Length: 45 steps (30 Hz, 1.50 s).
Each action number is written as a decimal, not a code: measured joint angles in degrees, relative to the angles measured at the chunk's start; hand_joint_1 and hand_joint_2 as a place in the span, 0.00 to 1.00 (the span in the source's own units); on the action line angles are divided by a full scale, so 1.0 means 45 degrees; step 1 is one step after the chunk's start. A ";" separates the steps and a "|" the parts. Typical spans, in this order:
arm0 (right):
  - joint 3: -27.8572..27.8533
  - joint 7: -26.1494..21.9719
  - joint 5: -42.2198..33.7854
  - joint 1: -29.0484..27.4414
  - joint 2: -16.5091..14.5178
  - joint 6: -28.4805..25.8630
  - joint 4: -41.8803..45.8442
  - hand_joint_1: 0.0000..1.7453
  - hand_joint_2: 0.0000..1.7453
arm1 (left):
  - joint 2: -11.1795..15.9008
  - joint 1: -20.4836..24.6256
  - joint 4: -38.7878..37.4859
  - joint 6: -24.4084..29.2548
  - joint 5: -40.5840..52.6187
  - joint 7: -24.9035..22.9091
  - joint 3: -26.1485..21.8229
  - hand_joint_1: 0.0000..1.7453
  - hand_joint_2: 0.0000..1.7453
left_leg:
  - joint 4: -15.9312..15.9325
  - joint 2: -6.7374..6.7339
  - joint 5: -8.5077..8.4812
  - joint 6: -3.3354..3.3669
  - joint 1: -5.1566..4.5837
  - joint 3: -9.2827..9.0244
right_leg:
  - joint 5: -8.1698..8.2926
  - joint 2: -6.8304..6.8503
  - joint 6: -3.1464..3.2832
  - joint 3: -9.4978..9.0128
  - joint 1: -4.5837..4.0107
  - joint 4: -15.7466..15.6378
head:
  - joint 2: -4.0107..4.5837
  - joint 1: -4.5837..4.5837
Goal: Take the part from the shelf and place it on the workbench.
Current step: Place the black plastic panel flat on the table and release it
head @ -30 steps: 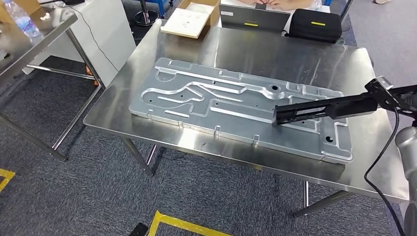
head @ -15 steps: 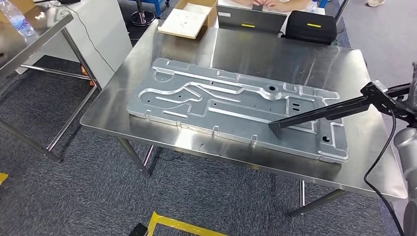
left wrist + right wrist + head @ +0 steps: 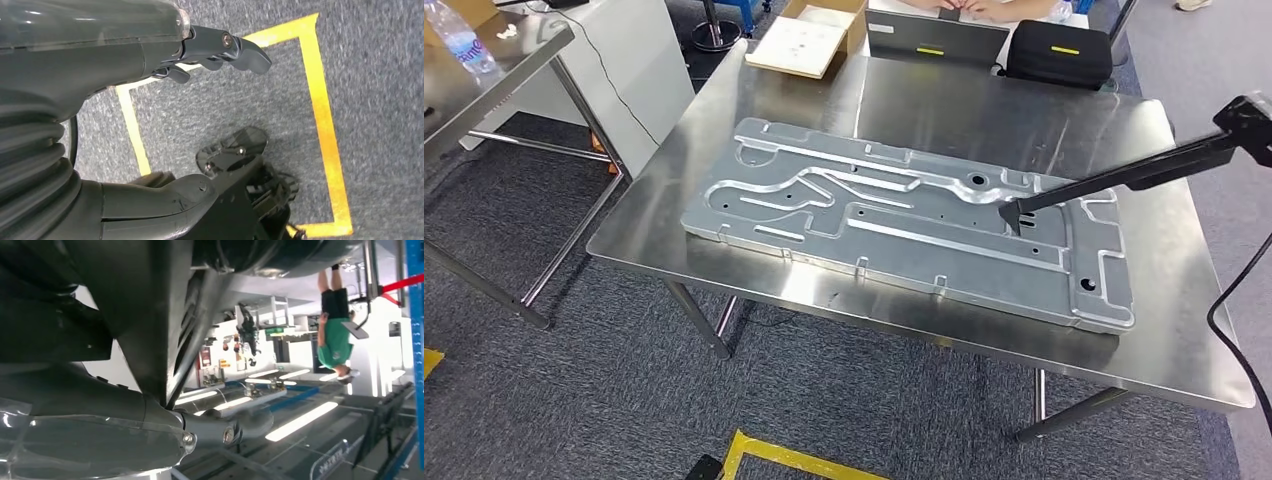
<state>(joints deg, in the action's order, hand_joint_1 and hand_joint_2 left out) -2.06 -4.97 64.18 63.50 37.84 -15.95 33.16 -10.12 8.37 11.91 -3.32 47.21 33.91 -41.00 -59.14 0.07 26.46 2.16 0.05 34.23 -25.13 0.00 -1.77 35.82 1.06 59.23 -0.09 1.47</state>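
Right hand [image 3: 150, 405] grasps a long black bar-shaped part [image 3: 1114, 180], which fills the upper left of the right wrist view where the dark fingers are straight beside it. In the head view the part slants from the upper right edge of the frame down toward the centre right. Its lower tip hangs over the right portion of a large flat silver stamped metal panel [image 3: 894, 215]; whether it touches cannot be told. That panel lies across a shiny stainless steel workbench [image 3: 1024, 110] occupying the middle of the frame. At the top of the frame, on the bench's far edge, sit an open cardboard box [image 3: 819, 35] and a black case [image 3: 1059, 52]. Left hand [image 3: 165, 60] hangs over grey carpet with yellow floor tape [image 3: 325, 120], fingers apart, grasping nothing.
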 joint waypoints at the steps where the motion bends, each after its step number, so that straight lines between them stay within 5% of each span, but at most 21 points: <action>1: 0.0036 0.0013 -0.0019 0.0000 0.0017 -0.0001 0.0126 0.00 0.00 | 0.0000 -0.0008 0.0000 0.0000 0.0006 0.0000 0.0000 0.00 1.00 | -0.0083 -0.0001 0.0083 -0.0069 0.0005 0.0033 | 0.0010 0.0003 0.0082 -0.0013 0.0024 -0.0023 | 0.0000 0.0000; 3: 0.0083 0.0006 -0.0031 0.0002 0.0022 -0.0012 0.0324 0.00 0.00 | 0.0000 -0.0003 0.0000 0.0000 0.0010 0.0001 0.0000 0.00 1.00 | -0.0871 -0.0001 0.0579 -0.0195 0.0016 0.0381 | 0.0027 0.0021 0.0257 -0.0049 0.0075 -0.0073 | 0.0001 -0.0012; 5: 0.0103 0.0001 -0.0030 -0.0009 0.0019 -0.0020 0.0427 0.00 0.00 | 0.0000 -0.0010 0.0000 0.0000 0.0010 0.0002 0.0000 0.00 1.00 | -0.2524 -0.0004 0.1352 -0.0247 0.0034 0.1156 | 0.0009 0.0028 0.0358 -0.0055 0.0033 -0.0070 | 0.0001 -0.0017; 7: 0.0129 0.0002 -0.0031 -0.0030 0.0018 -0.0021 0.0456 0.00 0.00 | 0.0000 -0.0028 0.0000 0.0000 0.0010 0.0001 0.0000 0.00 1.00 | -0.3675 -0.0005 0.1623 -0.0232 0.0036 0.1769 | -0.0009 0.0012 0.0390 -0.0069 -0.0022 -0.0062 | 0.0000 -0.0016; 9: 0.0160 0.0010 -0.0041 -0.0042 0.0018 -0.0018 0.0482 0.00 0.00 | 0.0000 -0.0031 0.0000 0.0000 0.0010 0.0000 0.0000 0.00 1.00 | -0.2949 0.0001 0.0943 -0.0105 0.0010 0.1495 | -0.0034 -0.0021 0.0412 -0.0122 -0.0089 -0.0056 | 0.0000 -0.0016; 11: 0.0186 0.0096 -0.0038 -0.0022 0.0018 0.0048 0.0518 0.00 0.00 | 0.0017 -0.0022 0.0000 0.0000 0.0010 0.0001 -0.0002 0.00 1.00 | -0.1154 0.0017 0.0071 0.0144 -0.0057 0.0675 | -0.0067 -0.0049 0.0406 -0.0166 -0.0148 -0.0047 | 0.0003 -0.0014; 13: 0.0229 0.0302 -0.0019 0.0009 0.0014 0.0200 0.0509 0.00 0.00 | 0.0041 -0.0020 0.0000 0.0000 0.0011 0.0001 -0.0007 0.00 1.00 | -0.0136 0.0028 -0.0212 0.0278 -0.0116 0.0213 | -0.0065 -0.0067 0.0324 -0.0142 -0.0160 -0.0045 | 0.0003 -0.0013; 17: 0.0293 0.0684 -0.0252 -0.0003 0.0005 0.0969 0.0207 0.00 1.00 | 0.0022 -0.0031 0.0000 0.0002 0.0019 0.0009 -0.0022 0.00 1.00 | 0.0289 0.0013 -0.0367 0.0376 -0.0087 0.0048 | -0.0162 -0.0063 0.0024 -0.0105 -0.0080 0.0022 | 0.0001 -0.0008; 21: 0.0345 0.1160 -0.0365 0.0314 -0.0001 0.2821 -0.0614 0.00 1.00 | 0.0010 -0.0008 0.0000 0.0005 0.0012 0.0038 -0.0095 0.00 1.00 | 0.0474 0.0003 -0.0502 0.0465 -0.0015 -0.0018 | -0.1463 -0.0039 -0.0205 0.1099 0.0025 0.2613 | 0.0001 0.0006; 23: 0.0403 0.1424 -0.0277 0.0278 -0.0003 0.2727 -0.0838 0.00 1.00 | 0.0010 -0.0034 0.0000 0.0015 0.0023 0.0041 -0.0125 0.00 1.00 | 0.0425 0.0010 -0.0476 0.0441 -0.0013 -0.0008 | -0.1371 -0.0026 -0.0302 0.1353 0.0104 0.3068 | 0.0001 0.0006; 26: 0.0459 0.1391 -0.0314 0.0570 0.0033 0.4160 -0.1247 0.00 1.00 | 0.0009 -0.0052 0.0000 0.0011 0.0081 0.0050 -0.0147 0.00 1.00 | 0.0234 0.0025 -0.0344 0.0301 0.0001 0.0014 | -0.0202 0.0021 -0.0367 0.0307 0.0156 0.0906 | 0.0001 0.0011; 28: 0.0482 0.0949 -0.0804 0.0834 0.0072 0.6415 -0.1631 0.00 1.00 | 0.0013 -0.0035 0.0000 -0.0010 0.0123 0.0066 -0.0152 0.00 1.00 | 0.0127 0.0028 -0.0274 0.0155 -0.0020 0.0056 | 0.0045 0.0006 -0.0241 -0.0127 0.0094 -0.0040 | 0.0000 0.0007; 32: 0.0193 -0.1245 -0.3502 0.0897 0.0405 1.0082 -0.1884 0.00 1.00 | 0.0040 -0.0017 0.0000 -0.0040 0.0136 0.0080 -0.0161 0.00 1.00 | -0.0075 0.0022 -0.0105 -0.0086 -0.0034 0.0166 | 0.0048 -0.0008 0.0095 -0.0109 0.0106 -0.0118 | 0.0001 -0.0002; 36: -0.0414 -0.1602 -0.6401 0.0624 0.0506 0.9886 -0.1238 0.00 1.00 | 0.0058 -0.0022 0.0000 -0.0053 0.0147 0.0076 -0.0170 0.00 1.00 | -0.2816 0.0009 0.1327 -0.0224 0.0010 0.1372 | 0.0073 0.0038 0.0325 -0.0123 0.0094 -0.0147 | 0.0000 -0.0012; 38: -0.0561 -0.1258 -0.7015 0.0505 0.0392 0.9534 -0.1044 0.00 1.00 | 0.0056 -0.0018 0.0000 -0.0053 0.0176 0.0075 -0.0170 0.00 1.00 | -0.3610 0.0011 0.1444 -0.0200 0.0013 0.1735 | 0.0073 0.0010 0.0341 -0.0123 0.0046 -0.0134 | 0.0000 -0.0012; 39: -0.0581 -0.1150 -0.7203 0.0476 0.0357 0.9570 -0.0995 0.00 1.00 | 0.0056 -0.0011 0.0000 -0.0053 0.0196 0.0075 -0.0170 0.00 1.00 | -0.3266 0.0012 0.1162 -0.0156 0.0010 0.1569 | 0.0072 -0.0009 0.0341 -0.0129 0.0028 -0.0128 | 0.0001 -0.0012; 42: -0.0582 -0.1052 -0.7699 0.0463 0.0390 1.0040 -0.0902 0.00 1.00 | 0.0062 0.0026 0.0000 -0.0056 0.0234 0.0075 -0.0170 0.00 1.00 | -0.0742 0.0029 0.0101 0.0055 -0.0029 0.0326 | 0.0065 -0.0040 0.0299 -0.0140 -0.0037 -0.0104 | 0.0002 -0.0010; 45: -0.0576 -0.0897 -0.7703 0.0443 0.0482 0.9536 -0.0841 0.00 1.00 | 0.0063 0.0042 0.0000 -0.0057 0.0237 0.0072 -0.0170 0.00 1.00 | 0.0024 0.0027 -0.0086 0.0129 -0.0089 -0.0029 | 0.0098 -0.0039 0.0097 -0.0114 -0.0062 -0.0112 | 0.0002 -0.0007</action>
<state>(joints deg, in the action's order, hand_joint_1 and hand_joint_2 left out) -4.65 -9.01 29.52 65.49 40.01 26.96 29.38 -9.84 8.56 11.91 -3.58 48.28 34.23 -41.77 -59.03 0.19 26.07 2.74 -0.35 34.10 -24.69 -0.18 -1.33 35.30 0.78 58.73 -0.08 1.44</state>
